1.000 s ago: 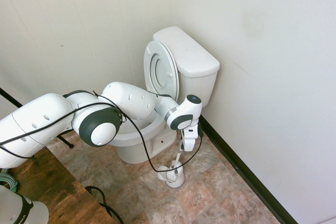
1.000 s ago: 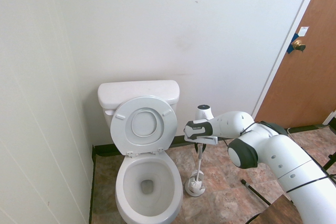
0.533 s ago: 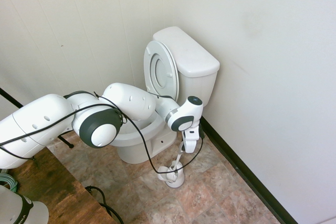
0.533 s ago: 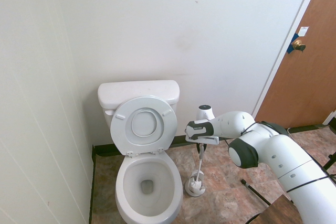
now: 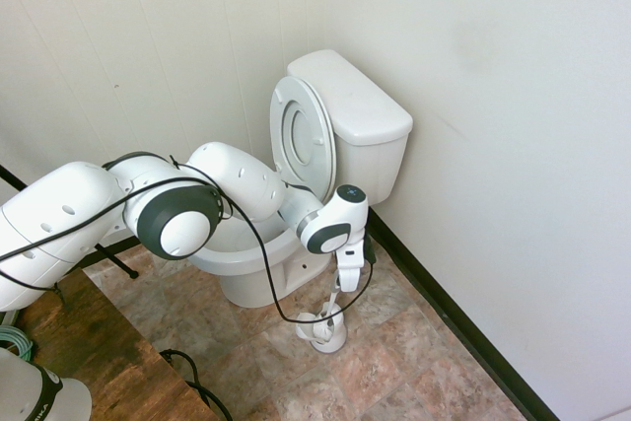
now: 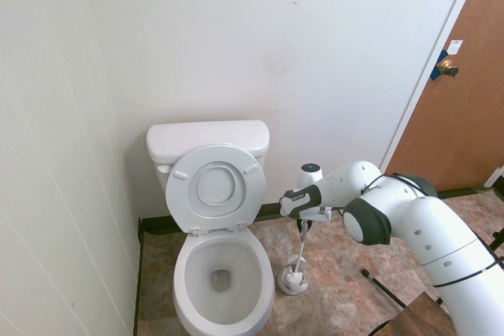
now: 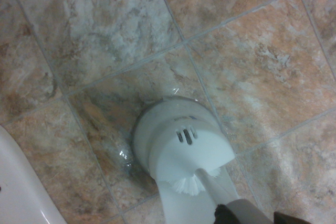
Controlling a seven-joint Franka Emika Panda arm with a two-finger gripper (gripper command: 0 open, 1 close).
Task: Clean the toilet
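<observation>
- Second exterior view: I've got the pincer [image 6: 304, 223] clenched on the top of the toilet brush handle [image 6: 301, 243], pointing straight down over the brush holder [image 6: 292, 279] on the tiled floor [image 6: 339, 273].
- Risk one, as I judge it: the brush head sits down inside the holder, so if I pull up off-line the holder could come along or tip and skid across the tiles.
- Risk two: the handle is thin and slanted in the first exterior view, handle [image 5: 333, 305]; a grip that high may let it pivot or slip once the head swings free.
- Risk three: the toilet [image 6: 220, 273] is just to the left of the holder, close by. A swing across could knock the rim before the head clears it.
- Wrist view shows the holder [image 7: 181, 148] with white bristles [image 7: 189, 184] poking from its slot, so the brush is not yet out.
- The toilet itself: white ceramic, standing against the far wall in the corner, tank lid flat on top. Seat and cover [image 6: 216, 188] are both raised against the tank, bowl open, water and the dark drain visible at the bottom. I can't tell any soiling from here.
</observation>
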